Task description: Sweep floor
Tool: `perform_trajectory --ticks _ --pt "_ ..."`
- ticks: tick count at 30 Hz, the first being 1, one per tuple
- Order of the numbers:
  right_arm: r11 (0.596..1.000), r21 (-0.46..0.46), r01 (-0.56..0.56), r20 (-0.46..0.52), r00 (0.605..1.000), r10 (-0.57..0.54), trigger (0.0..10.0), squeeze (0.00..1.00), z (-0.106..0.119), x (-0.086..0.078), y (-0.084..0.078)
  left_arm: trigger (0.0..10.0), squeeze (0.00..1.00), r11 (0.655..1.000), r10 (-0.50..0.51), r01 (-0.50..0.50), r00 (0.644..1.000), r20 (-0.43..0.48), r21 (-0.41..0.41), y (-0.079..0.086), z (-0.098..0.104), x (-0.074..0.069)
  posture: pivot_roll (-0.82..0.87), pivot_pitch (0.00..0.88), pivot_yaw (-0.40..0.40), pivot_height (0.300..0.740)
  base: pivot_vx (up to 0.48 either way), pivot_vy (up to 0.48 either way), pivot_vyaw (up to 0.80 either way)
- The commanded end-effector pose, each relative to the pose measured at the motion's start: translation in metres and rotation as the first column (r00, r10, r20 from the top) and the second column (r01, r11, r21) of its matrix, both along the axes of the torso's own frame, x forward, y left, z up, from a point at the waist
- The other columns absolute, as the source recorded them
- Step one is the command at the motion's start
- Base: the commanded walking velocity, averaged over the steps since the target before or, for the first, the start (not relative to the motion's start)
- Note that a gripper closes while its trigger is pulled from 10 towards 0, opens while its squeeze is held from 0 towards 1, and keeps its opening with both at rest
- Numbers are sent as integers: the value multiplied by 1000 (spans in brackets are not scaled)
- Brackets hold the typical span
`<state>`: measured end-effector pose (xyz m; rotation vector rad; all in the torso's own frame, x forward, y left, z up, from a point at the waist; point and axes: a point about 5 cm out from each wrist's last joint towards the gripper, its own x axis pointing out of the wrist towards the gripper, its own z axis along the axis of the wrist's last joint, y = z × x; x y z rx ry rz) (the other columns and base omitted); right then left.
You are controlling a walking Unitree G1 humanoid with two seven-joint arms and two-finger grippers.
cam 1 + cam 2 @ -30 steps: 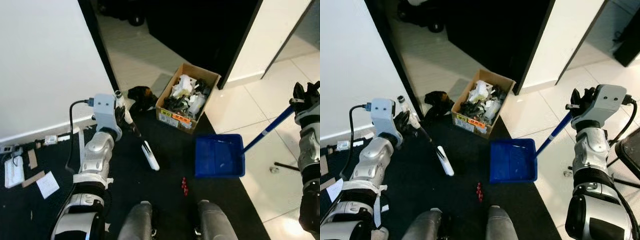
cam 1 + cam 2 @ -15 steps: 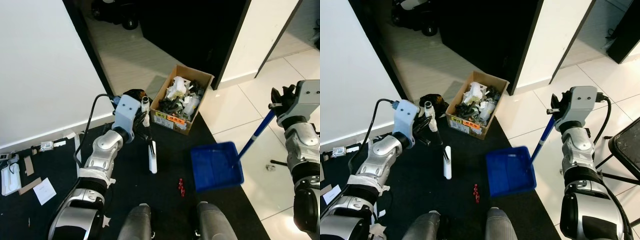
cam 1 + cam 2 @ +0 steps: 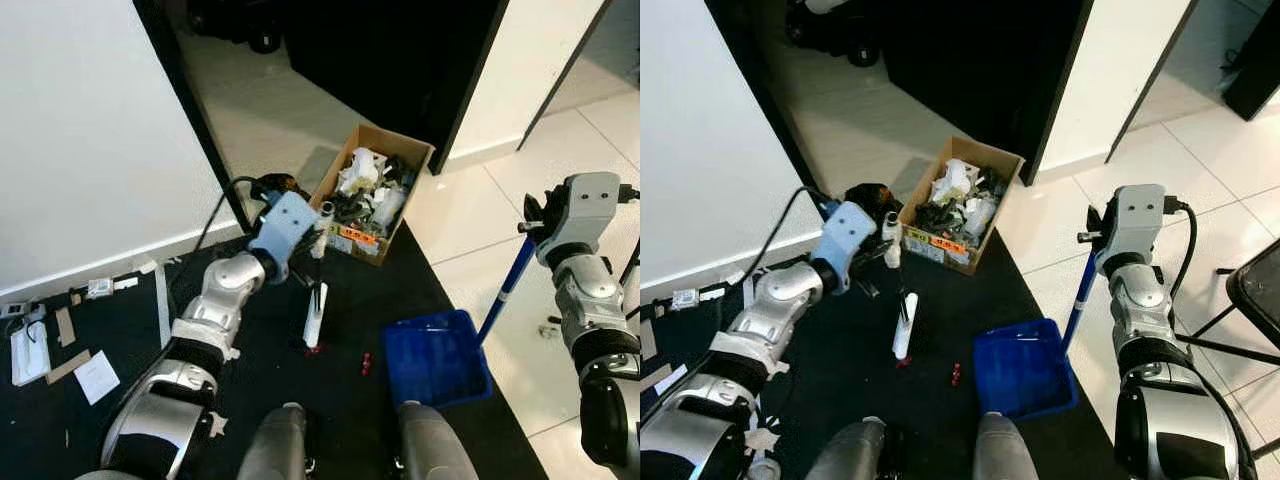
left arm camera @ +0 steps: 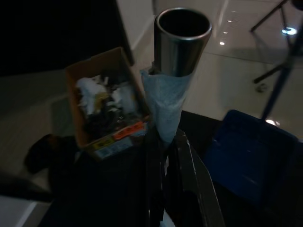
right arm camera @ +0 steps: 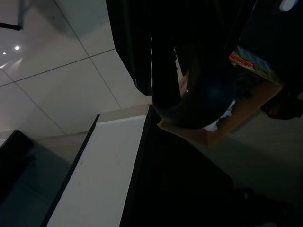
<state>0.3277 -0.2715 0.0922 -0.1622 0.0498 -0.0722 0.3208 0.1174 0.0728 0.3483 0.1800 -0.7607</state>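
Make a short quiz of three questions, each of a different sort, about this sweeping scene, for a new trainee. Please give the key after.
1. True or false: the blue dustpan rests on the dark mat, its long blue handle rising to the right gripper.
2. Multiple choice: the white brush head held by the left gripper stands nearest to A) the cardboard box, B) the small red bits on the mat, C) the black chair.
3. Fill in: the cardboard box is full of ____.

Key: 1 true; 2 B; 3 rubbish (mixed white and dark scraps).
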Motion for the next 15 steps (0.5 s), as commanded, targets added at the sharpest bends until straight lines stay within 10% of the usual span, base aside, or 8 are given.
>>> perform_trajectory --ticks 1,15 --pt "1000 -5 -2 17 1000 2 10000 0 3 2 2 10000 0 999 5 -1 996 -86 52 2 -21 -9 22 121 28 740 0 0 0" --pt "1000 -14 1 -7 1000 -1 10000 0 -2 3 7 10000 0 969 87 -80 996 -22 234 53 -22 -8 34 142 20 740 0 0 0"
